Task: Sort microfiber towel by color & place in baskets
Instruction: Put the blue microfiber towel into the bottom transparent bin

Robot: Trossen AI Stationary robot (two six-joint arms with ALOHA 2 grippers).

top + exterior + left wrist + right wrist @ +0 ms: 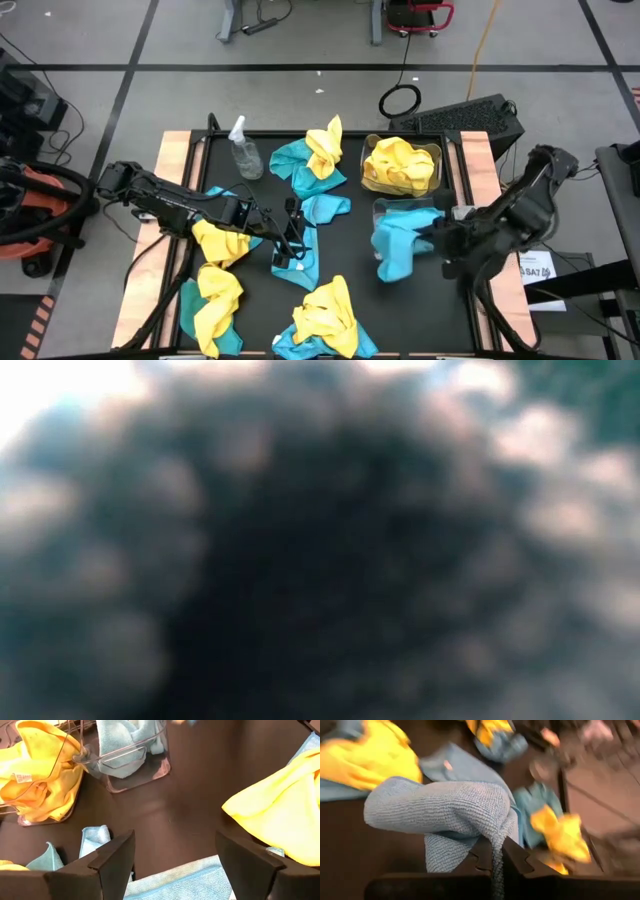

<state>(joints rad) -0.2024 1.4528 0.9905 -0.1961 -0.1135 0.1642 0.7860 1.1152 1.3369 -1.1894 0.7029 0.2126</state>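
Here the teal towel (pixel 398 243) in the right gripper (pixel 436 238) hangs over the lower clear basket (pixel 382 208) on the right side of the table; its long axis runs from the basket rim down toward the table's near edge, with the free end hanging above the dark table (pixel 350 255). In the right wrist view the same teal towel (pixel 450 812) drapes as a ribbed fold, a strip of it clamped between the closed fingers (pixel 482 857). Just above that basket sits the second basket (pixel 401 166), holding bunched yellow cloths.

The left gripper (pixel 283 238) is near the table's middle, jaws spread wide and holding nothing, poised over a flat teal cloth (pixel 315 222). Its wrist view shows the two dark fingers (pixel 112 857) apart above a pale teal cloth (pixel 175 885), a yellow cloth (pixel 280 815) to one side.

More yellow and teal cloths lie in mixed heaps: one by the spray bottle (pixel 243 150), one (pixel 325 322) at the near edge, one (pixel 215 300) at the left. The near-edge heaps are cut off by the frame. The low view is filled by a dark blur and tells nothing. How much of the teal towel lies inside the basket is hard to make out.
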